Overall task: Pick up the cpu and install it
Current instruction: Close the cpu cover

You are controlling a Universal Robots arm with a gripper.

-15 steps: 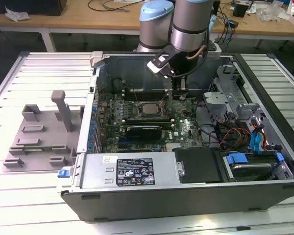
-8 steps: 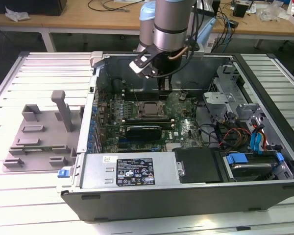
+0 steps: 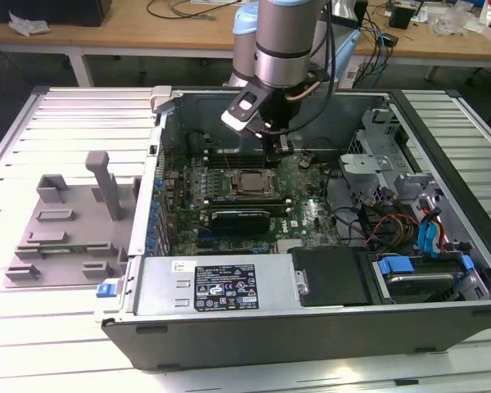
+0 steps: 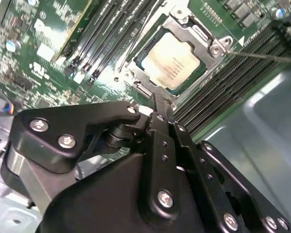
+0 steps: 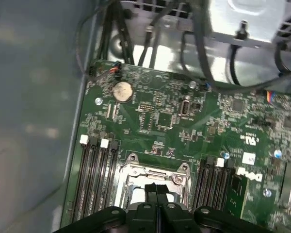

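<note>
— Where is the cpu (image 4: 172,60)?

— Flat in the socket frame (image 4: 200,35) on the motherboard (image 3: 315,217), silver top up, with the metal bracket bordering it all round. I judge it seated. Whether the bracket is latched, I cannot tell.

— And the gripper (image 4: 155,99)?

— It hangs over the board at the edge of the socket, just beside the chip, and pinches nothing. Its fingers are pressed together, and in the first wrist view they meet along a thin seam. That fits the chip lying in its place, since there is nothing left to carry. Closed fingers also make a slim tip, which suits the tight spot between the rows of memory slots (image 5: 94,179) on either side of the socket. Whether the tip touches the frame is hidden.

— What holds it all?

— An open computer case (image 3: 442,319), laid on its side on a slatted table (image 3: 33,123), so the board faces up and the arm can reach down into it. Besides the board, it holds a labelled power supply box (image 3: 221,286) along the wall nearest the camera, a drive cage (image 3: 417,274) with blue tabs towards the exterior view's right, and loose cables.

— Anything outside it?

— A grey tray (image 3: 33,246) on the table at the exterior view's left, well apart from the gripper. It carries raised blocks and an upright post, probably there to locate parts.
</note>
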